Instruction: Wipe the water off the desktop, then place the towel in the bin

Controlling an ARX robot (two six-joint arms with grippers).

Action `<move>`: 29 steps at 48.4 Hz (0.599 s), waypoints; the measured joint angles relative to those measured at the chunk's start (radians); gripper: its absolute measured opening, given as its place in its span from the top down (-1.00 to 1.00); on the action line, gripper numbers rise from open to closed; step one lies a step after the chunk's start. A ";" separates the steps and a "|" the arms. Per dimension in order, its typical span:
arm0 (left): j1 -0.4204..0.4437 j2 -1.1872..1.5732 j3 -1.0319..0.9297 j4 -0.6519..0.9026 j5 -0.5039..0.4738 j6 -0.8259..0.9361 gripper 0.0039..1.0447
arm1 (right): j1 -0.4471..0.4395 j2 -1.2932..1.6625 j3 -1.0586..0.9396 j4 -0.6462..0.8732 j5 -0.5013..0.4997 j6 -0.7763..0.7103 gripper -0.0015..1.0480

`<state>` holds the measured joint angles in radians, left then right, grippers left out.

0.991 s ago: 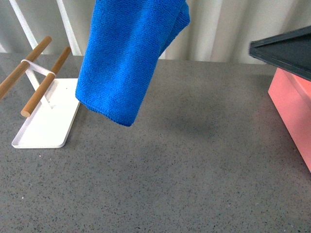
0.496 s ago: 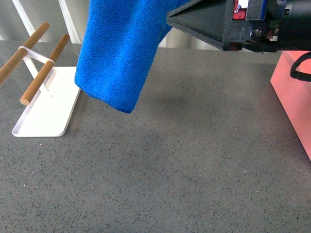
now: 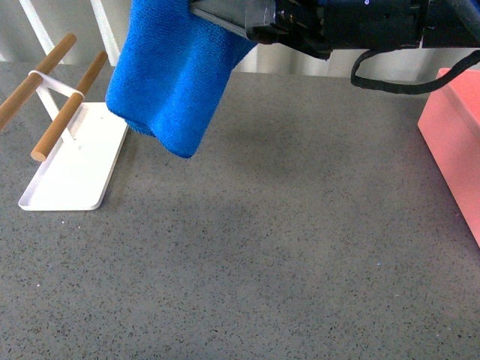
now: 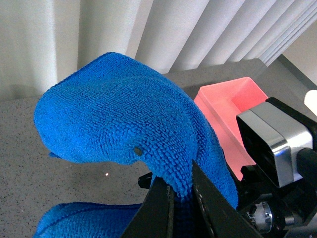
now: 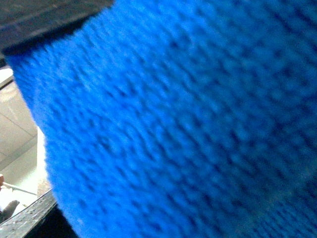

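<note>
Swung in from the right since a moment ago, the right gripper (image 3: 206, 15), grip unclear, is meeting the towel (image 3: 169, 82) that the left gripper (image 4: 182, 192) is pinching aloft, seemingly for handover.

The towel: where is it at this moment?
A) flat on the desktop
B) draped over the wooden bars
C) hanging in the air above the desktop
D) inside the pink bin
C: the towel hangs clear of the desktop, its fold pinched in the left gripper.

Towel (image 3: 169, 82) hangs above desktop (image 3: 285, 247) — rack (image 3: 71, 176) left, bin (image 3: 454, 150) right.
</note>
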<state>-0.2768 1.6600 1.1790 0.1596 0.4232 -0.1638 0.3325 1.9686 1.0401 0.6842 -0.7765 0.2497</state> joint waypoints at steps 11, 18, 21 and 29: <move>0.000 0.000 0.000 0.000 0.000 0.000 0.93 | 0.022 0.011 0.028 0.043 -0.040 0.037 -0.86; 0.000 0.000 0.000 0.000 -0.001 0.000 0.93 | 0.040 0.036 0.053 0.051 -0.029 0.050 -0.54; 0.000 0.000 0.000 0.000 -0.002 0.000 0.93 | 0.043 0.045 0.057 0.063 -0.022 0.064 -0.37; 0.000 0.000 0.000 0.000 -0.002 0.000 0.93 | 0.050 0.051 0.061 0.086 0.016 0.097 0.11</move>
<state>-0.2768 1.6600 1.1790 0.1596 0.4217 -0.1638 0.3824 2.0201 1.1015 0.7704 -0.7605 0.3470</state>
